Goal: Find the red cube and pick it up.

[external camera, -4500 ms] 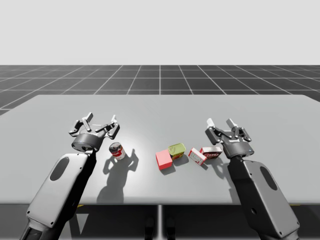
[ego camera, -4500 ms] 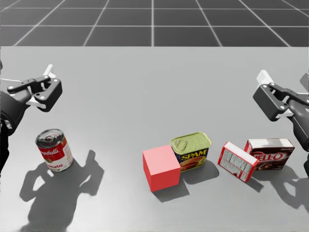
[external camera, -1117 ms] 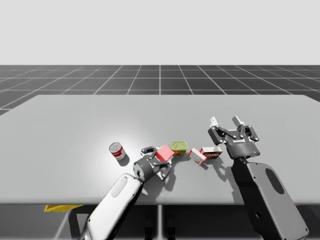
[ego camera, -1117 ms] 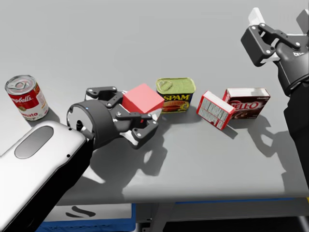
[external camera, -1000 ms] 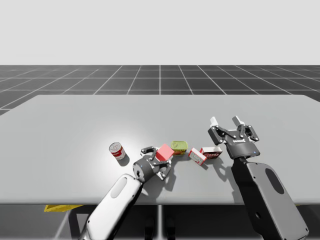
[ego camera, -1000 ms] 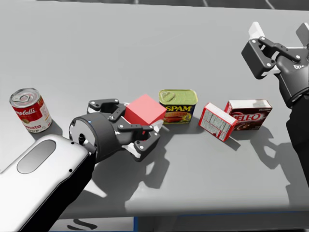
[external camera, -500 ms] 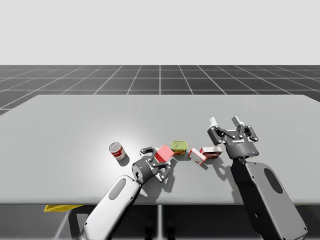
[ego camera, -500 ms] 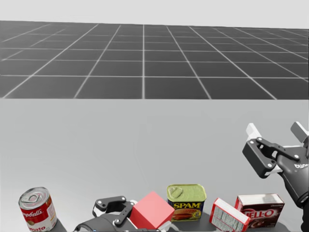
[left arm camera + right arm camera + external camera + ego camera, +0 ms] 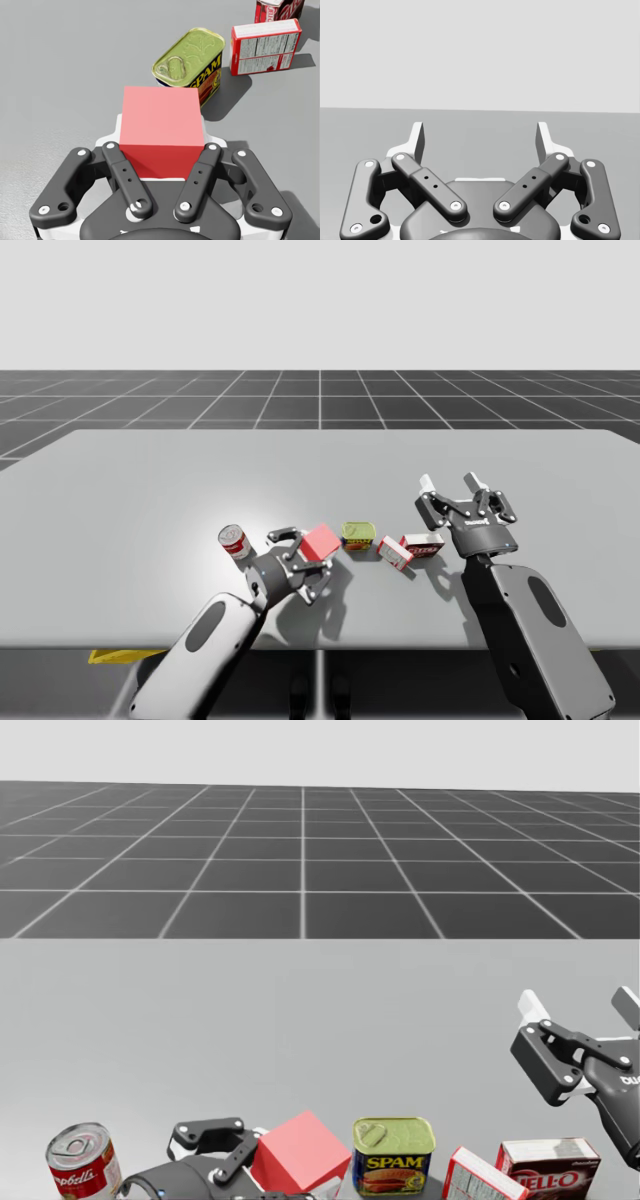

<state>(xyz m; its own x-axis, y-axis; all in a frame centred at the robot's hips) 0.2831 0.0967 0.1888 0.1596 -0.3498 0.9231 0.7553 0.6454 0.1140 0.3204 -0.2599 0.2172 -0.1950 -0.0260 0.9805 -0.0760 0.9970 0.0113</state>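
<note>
Table point(image 9: 150, 490), left end effector point(image 9: 161, 129) gripping red cube point(image 9: 162, 112)

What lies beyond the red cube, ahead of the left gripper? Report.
A rectangular can with a green lid, its near corner covered by the red cube held in my left gripper. Whether they touch is hidden.

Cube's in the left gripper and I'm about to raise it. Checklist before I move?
1. Left gripper shut on red cube, fingers on two opposite sides: ok.
2. Cube off the table: cannot tell.
3. Gap to the green-lidded tin just ahead: cannot tell.
4. Right gripper open, apart from the cube: ok.
5. The red-and-white box beyond the tin, out of the way: ok.
</note>
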